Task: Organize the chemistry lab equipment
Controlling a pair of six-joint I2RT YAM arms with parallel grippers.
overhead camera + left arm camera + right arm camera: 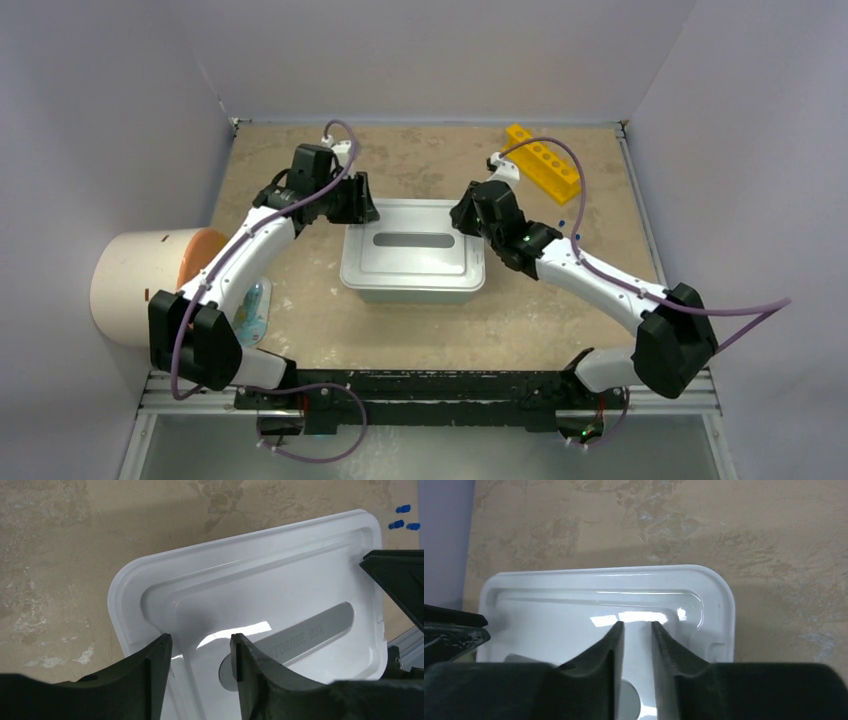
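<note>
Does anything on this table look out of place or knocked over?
Yes: tiny blue pieces lie scattered on the table right of the white-lidded box, outside any container. A clear bottle lies flat beneath the left arm.
</note>
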